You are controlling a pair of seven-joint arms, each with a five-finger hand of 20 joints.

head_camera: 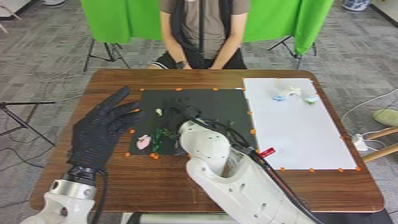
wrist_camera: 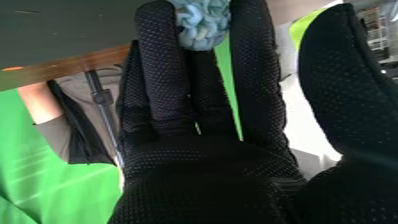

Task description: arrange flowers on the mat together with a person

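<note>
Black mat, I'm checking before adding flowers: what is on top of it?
The black mat bears a pink flower, a small pale flower and green stems. The right hand and arm cover part; anything under them cannot be seen.

Head view evenly bright; wrist view darker, apparently shadowed.
</note>
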